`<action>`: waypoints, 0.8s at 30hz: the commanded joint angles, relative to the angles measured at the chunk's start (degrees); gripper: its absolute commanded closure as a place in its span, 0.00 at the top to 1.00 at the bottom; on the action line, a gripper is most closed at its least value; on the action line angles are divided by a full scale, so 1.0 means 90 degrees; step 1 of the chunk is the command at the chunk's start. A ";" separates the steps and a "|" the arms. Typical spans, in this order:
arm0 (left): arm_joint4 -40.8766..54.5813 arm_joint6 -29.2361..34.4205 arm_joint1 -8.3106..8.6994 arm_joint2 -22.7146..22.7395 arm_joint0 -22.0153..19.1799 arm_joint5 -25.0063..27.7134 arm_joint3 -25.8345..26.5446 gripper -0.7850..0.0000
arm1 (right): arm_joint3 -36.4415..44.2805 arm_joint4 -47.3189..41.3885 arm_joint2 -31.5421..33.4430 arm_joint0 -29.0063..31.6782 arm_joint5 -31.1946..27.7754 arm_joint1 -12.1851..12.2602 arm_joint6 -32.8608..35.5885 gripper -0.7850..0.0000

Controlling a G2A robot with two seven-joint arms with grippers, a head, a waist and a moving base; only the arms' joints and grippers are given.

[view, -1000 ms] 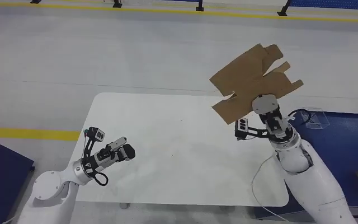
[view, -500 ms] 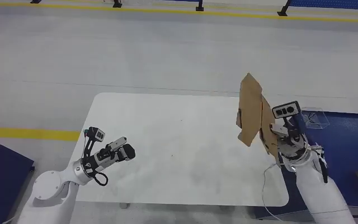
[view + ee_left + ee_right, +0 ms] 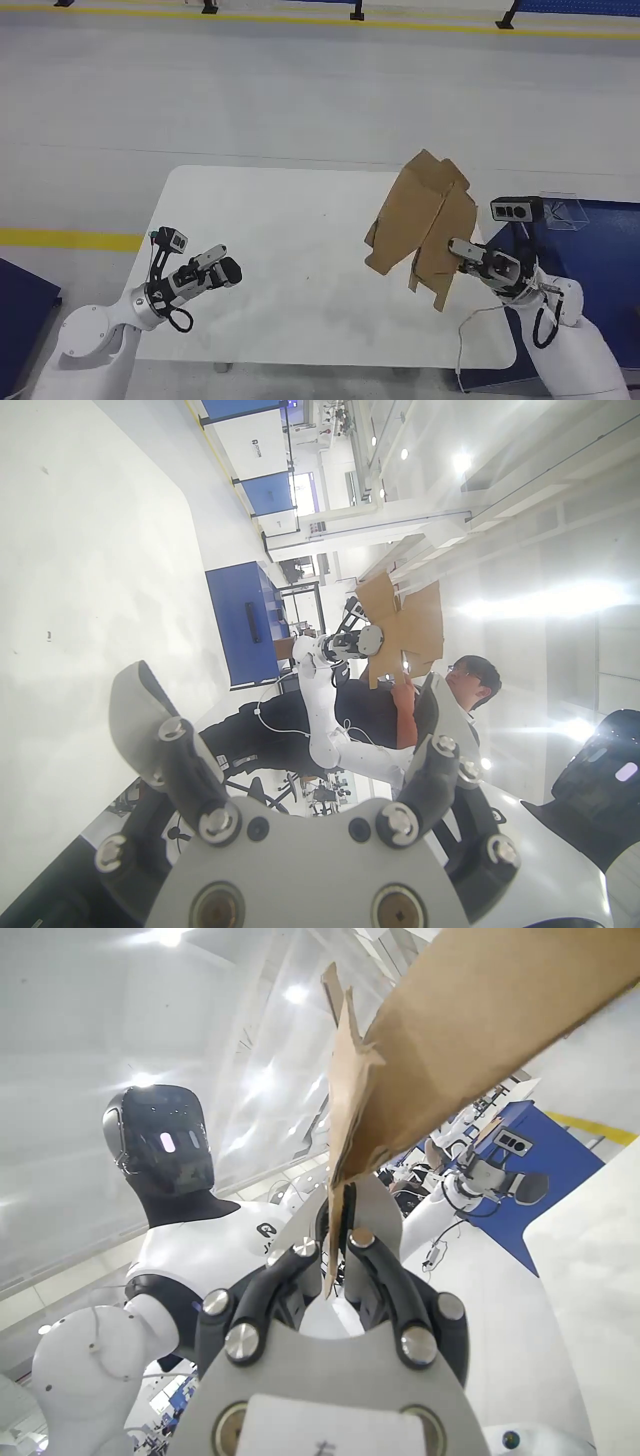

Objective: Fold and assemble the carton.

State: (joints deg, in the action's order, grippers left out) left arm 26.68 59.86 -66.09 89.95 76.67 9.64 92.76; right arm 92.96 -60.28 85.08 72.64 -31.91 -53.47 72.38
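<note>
R gripper (image 3: 462, 248): closed on the carton (image 3: 418, 222), gripping it at one edge. R wrist view confirms this: both fingers (image 3: 380, 1213) are pressed onto a thin cardboard edge, w/ the rest of the sheet running up and away from the jaws. Carton pos.: held in the air over the R side of the table (image 3: 290, 300), clear of the tabletop and not resting on anything. Carton condition: brown cardboard, partly folded. Top view shows several panels bent along their creases at angles to each other, w/ flaps hanging loose at the lower end; not yet a closed box. Orientation: tilted, upper end toward the far table edge, lower flaps toward the near edge, just beside the R gripper. L gripper (image 3: 222, 260): open, fingers spread wide, nothing held. L wrist view shows the two fingertips well apart. L gripper pos.: over the near L part of the table, close to its edge, pointing toward the table centre; well apart from the carton, no contact. Surroundings: white tabletop w/ a few small dark marks; blue cabinet (image 3: 600, 240) beside the R end of the table; yellow floor line (image 3: 60, 240) to the L of the table.
</note>
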 commanded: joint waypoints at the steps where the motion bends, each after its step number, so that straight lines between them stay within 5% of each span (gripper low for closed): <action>1: 0.0000 0.0000 0.0000 0.0000 0.0000 0.0000 0.0000 1.00 | 0.0000 0.0000 0.0000 0.0000 0.0000 0.0000 -0.0001 0.00; 5: 0.0000 0.0000 0.0000 0.0000 0.0000 0.0000 0.0000 1.00 | 0.0091 0.0686 0.0250 -0.0040 -0.0579 -0.0008 -0.0580 0.00; 10: 0.0000 0.0000 0.0000 0.0000 0.0000 0.0000 0.0000 1.00 | -0.0048 0.4325 0.0909 -0.0252 -0.2899 -0.0164 -0.3099 0.00; 18: 0.0000 0.0000 0.0000 0.0000 0.0000 0.0000 0.0000 1.00 | 0.1040 1.1977 0.1704 -0.0332 -0.2740 -0.0853 -0.8955 0.00; 24: 0.0000 0.0000 0.0000 0.0000 0.0000 0.0000 0.0000 1.00 | 0.1021 1.7726 0.1175 -0.0023 -0.0160 -0.0987 -1.4075 0.00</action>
State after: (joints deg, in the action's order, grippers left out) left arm 26.68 59.86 -66.09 89.95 76.67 9.64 92.76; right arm 103.96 82.60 96.85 72.08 -39.83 -62.47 -40.57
